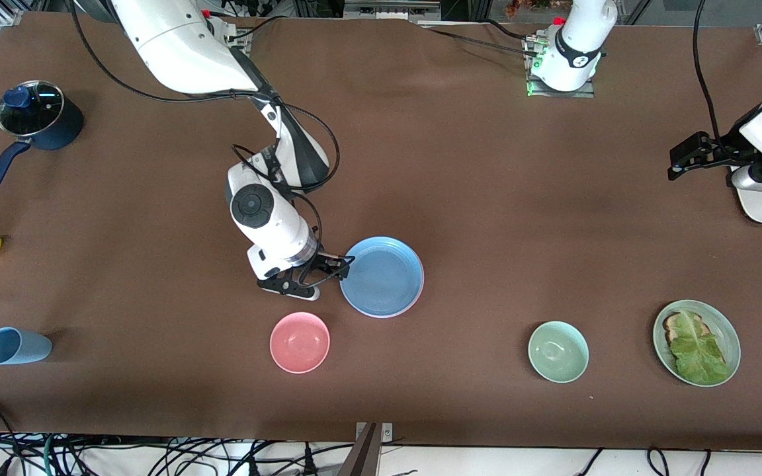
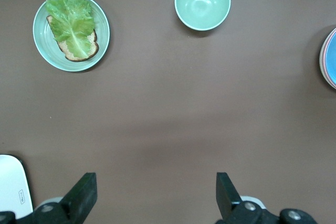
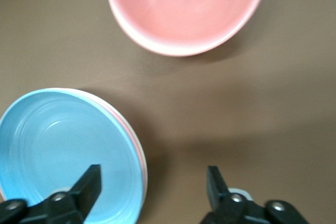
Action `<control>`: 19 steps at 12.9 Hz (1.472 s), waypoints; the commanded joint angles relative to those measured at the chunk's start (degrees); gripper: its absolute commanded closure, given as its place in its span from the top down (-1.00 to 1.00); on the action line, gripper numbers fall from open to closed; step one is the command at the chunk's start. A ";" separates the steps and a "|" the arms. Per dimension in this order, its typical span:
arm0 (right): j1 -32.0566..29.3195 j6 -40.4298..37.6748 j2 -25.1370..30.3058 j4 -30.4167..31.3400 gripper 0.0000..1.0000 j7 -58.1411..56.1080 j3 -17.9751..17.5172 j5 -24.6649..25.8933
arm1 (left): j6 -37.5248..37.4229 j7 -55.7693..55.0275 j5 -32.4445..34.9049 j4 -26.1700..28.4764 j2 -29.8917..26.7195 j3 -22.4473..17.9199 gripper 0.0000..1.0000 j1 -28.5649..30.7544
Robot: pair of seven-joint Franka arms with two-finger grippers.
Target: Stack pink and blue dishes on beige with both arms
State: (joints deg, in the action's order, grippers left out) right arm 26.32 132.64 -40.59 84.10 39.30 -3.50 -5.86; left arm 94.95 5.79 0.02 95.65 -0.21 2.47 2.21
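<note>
At the middle of the brown table (image 1: 487,198) sits the stack: the blue plate (image 1: 381,276) lies on top, with a pink plate rim (image 3: 137,150) and a paler beige rim (image 2: 321,62) peeping out beneath it in the wrist views. Judging by those layered edges, all three plates are already piled, so the stacking looks done and only the arms' retreat seems left.

Largest of all, the right arm reaches from its base at eleven o'clock down to the stack's nine o'clock edge. The right gripper (image 1: 315,274) hangs low at that rim with its jaws spread wide and nothing between them; one jaw is over the blue plate's edge, the other over bare cloth.

Out at the three o'clock end, the left arm waits, and the left gripper (image 2: 155,195) has its jaws wide and empty above bare table.

Smaller things: the pink bowl (image 1: 299,342) lies just beside the stack at seven o'clock from it, and the green bowl (image 1: 558,352) at four o'clock.
</note>
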 commanded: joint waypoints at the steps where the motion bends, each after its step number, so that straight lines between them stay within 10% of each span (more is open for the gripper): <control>1: -2.93 -9.30 7.95 1.94 1.00 -1.32 -0.55 1.11 | 0.76 0.98 -0.81 0.41 -0.23 -0.27 1.00 -0.27; 12: -29.81 -36.04 35.65 11.44 1.00 -31.82 -6.34 1.11 | 0.59 0.98 -0.72 0.41 -0.23 -0.27 1.00 -0.36; 16: -31.16 -37.63 40.58 12.06 1.00 -33.24 -5.82 1.90 | 0.59 0.98 -0.72 0.41 -0.14 -0.18 1.00 -0.45; 19: -23.37 -39.65 39.54 9.24 1.00 -33.41 2.75 5.15 | 0.50 0.98 -0.72 0.41 -0.23 -0.18 1.00 -0.45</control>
State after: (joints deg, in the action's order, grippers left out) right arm -1.65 94.14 -0.80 94.16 6.89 -6.01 -2.26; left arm 95.11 5.79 0.02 95.85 -0.14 2.52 2.10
